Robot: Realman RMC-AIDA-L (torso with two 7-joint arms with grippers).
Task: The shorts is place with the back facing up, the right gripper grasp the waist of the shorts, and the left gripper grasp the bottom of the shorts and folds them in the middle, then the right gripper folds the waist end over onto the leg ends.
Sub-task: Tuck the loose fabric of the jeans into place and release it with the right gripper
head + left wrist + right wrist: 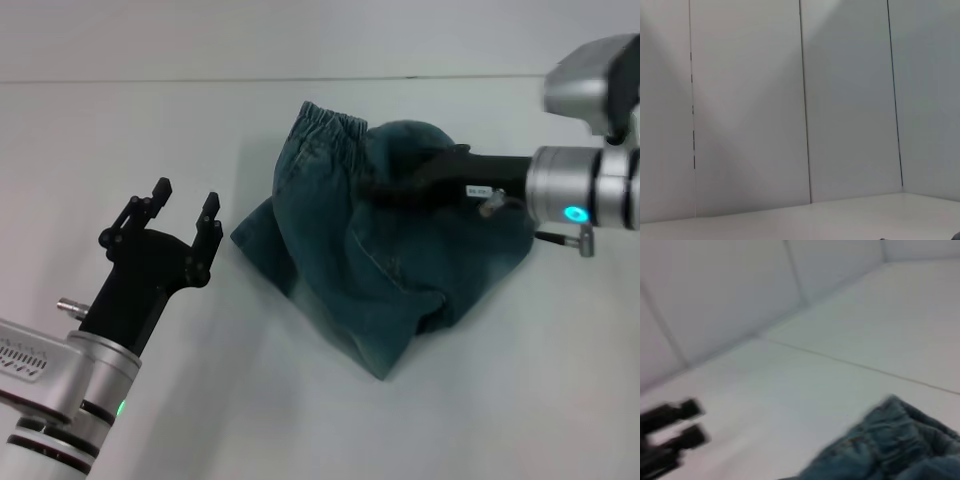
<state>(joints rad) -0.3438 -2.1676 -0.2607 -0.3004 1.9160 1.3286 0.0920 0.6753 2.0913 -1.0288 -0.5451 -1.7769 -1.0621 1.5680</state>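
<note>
The blue-green denim shorts (400, 270) lie bunched in a heap at the middle of the white table, and part of the cloth is raised off the surface. Their gathered elastic waist (325, 125) shows at the far side and again in the right wrist view (900, 425). My right gripper (378, 190), the black claw with the white label, reaches in from the right and is open at the folds of the shorts. Denim bulges around it. My left gripper (185, 205) stands open just left of the shorts without touching them, and it also appears far off in the right wrist view (695, 421). The leg hems are hidden in the folds.
The white table (150, 130) runs out on all sides of the shorts, and its back edge meets a pale panelled wall (750, 100). The left wrist view holds only that wall and a strip of table.
</note>
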